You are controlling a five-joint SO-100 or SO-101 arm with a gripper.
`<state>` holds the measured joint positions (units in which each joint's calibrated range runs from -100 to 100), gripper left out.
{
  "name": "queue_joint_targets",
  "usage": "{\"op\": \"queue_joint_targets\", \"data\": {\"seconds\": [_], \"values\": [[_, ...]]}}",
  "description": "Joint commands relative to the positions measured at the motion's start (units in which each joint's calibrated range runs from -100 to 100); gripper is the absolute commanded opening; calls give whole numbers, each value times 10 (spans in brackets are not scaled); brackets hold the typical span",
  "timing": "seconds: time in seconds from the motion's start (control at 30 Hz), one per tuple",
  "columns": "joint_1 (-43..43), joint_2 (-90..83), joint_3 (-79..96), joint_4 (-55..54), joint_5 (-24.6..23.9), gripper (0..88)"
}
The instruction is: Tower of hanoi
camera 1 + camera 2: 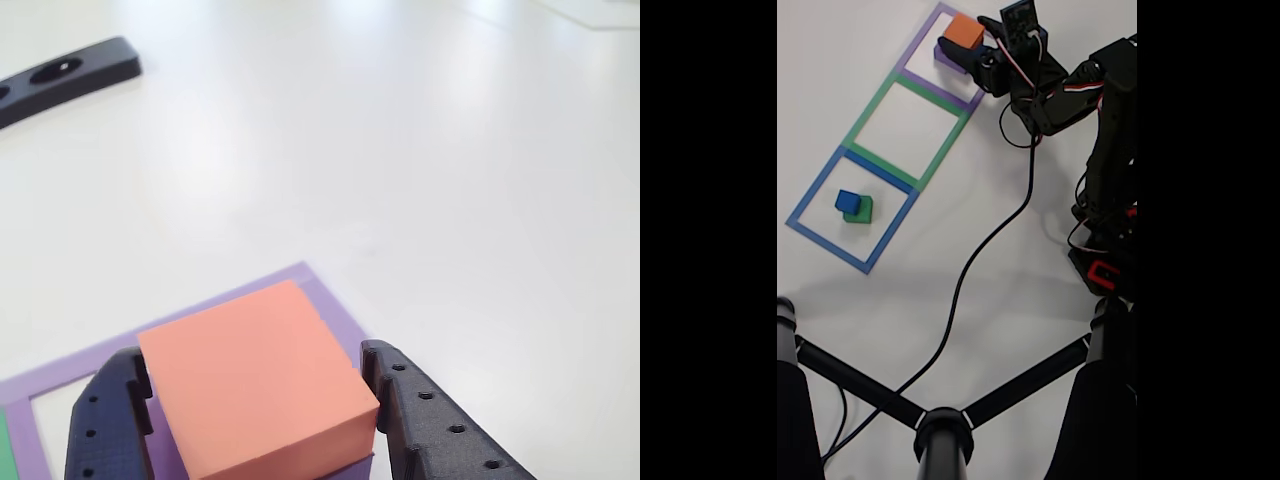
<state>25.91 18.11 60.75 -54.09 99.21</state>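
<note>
The salmon-orange block (pixel 255 385) sits on the purple block (pixel 943 55) inside the purple tape square (pixel 930 40). Your gripper (pixel 250 405) straddles it, fingers against both sides. The blue cube (pixel 848 201) tops the green block (pixel 862 210) in the blue tape square (pixel 810 200).

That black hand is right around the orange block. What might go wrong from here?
The hand has a finger on each side of the orange block, which sits on a purple block. If it lifts badly, the orange block could tilt or slip out. The purple block could also be nudged off its purple tape square.
</note>
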Motion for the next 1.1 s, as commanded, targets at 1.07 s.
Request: {"op": "queue_joint_targets", "data": {"seconds": [1.07], "values": [[-37,-264,11,232,8,110]]}}
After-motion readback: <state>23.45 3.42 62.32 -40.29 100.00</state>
